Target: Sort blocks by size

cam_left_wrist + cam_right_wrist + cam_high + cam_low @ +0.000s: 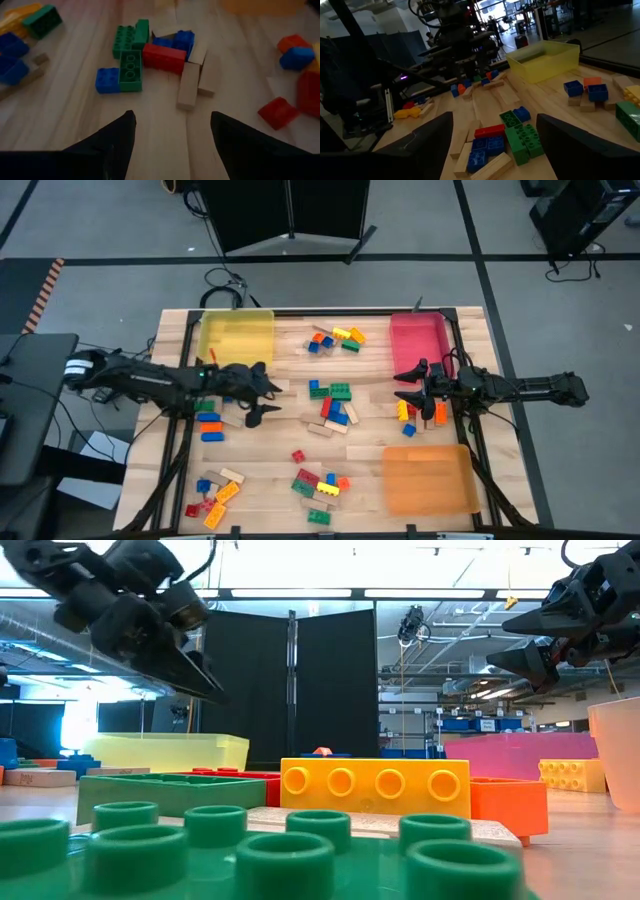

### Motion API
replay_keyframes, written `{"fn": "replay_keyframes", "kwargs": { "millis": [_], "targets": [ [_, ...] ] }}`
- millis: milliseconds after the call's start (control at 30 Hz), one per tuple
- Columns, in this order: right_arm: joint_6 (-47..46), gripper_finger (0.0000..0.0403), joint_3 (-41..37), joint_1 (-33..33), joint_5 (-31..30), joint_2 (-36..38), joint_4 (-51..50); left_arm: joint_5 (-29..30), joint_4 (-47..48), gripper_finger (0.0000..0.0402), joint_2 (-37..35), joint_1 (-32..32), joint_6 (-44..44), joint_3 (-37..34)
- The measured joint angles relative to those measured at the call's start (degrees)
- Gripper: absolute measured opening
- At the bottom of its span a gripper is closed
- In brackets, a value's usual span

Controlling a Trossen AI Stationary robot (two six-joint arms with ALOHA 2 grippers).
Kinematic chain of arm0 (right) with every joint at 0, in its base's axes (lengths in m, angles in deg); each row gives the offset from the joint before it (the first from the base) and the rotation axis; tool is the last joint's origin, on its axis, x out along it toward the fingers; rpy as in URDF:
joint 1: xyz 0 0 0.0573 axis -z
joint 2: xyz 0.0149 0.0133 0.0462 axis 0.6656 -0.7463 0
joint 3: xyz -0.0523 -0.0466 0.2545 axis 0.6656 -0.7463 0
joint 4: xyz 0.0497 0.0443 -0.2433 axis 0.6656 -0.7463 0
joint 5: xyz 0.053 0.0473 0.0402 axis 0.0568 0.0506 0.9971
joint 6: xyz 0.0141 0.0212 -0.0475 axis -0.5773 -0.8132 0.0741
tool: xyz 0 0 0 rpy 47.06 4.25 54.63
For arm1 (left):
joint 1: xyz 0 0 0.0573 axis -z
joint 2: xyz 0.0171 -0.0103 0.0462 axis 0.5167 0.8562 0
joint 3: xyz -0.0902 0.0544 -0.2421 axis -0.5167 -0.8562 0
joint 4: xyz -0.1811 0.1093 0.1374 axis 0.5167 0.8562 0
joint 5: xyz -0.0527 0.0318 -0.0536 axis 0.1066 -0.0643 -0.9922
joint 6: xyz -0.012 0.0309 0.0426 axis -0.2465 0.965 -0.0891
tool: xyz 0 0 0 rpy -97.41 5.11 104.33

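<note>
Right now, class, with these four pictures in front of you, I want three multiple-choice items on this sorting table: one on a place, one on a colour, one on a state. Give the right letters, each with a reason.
1. Where does the yellow tray sit in the high view?
A. far left corner of the table
B. near right corner
C. table centre

2. What colour is the tray at the near right?
A. green
B. orange
C. blue

3. How are the left tool's fingers?
A. shut on a red brick
B. shut on a wooden block
C. open, holding nothing

Key: 1 A, the yellow tray lies at the table's far left. 2 B, the near right tray is orange. 3 C, the left wrist view shows both fingers apart above bare wood. The right tool hangs open too.
</note>
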State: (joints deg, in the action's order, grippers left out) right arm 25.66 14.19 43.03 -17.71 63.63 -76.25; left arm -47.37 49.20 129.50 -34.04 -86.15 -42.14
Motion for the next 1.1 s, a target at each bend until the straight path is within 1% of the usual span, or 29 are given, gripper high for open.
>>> {"fn": "replay_keyframes", "kwargs": {
  "millis": [233,567,700,833,967,1100],
  "targets": [
    [0.0,0.0298,0.0,0.0,0.0,0.0,0.0,0.1,0.0,0.0264,10.2,0.1,4.5,6.0],
    [0.0,0.0297,0.0,0.0,0.0,0.0,0.0,-4.0,0.7,0.0264,22.8,0.1,5.9,13.8],
    [0.0,0.0295,0.0,0.0,0.0,0.0,0.0,-6.3,4.9,0.0264,27.9,0.3,6.1,18.1],
    [0.0,0.0297,0.0,0.0,0.0,0.0,0.0,-6.2,9.6,0.0264,31.8,1.4,9.7,21.6],
    [0.0,0.0297,0.0,0.0,0.0,0.0,0.0,-5.9,10.3,0.0264,34.7,2.8,10.5,24.3],
    [0.0,0.0295,0.0,0.0,0.0,0.0,0.0,-3.5,10.7,0.0264,37.7,3.7,10.6,26.2]
  ]
}}
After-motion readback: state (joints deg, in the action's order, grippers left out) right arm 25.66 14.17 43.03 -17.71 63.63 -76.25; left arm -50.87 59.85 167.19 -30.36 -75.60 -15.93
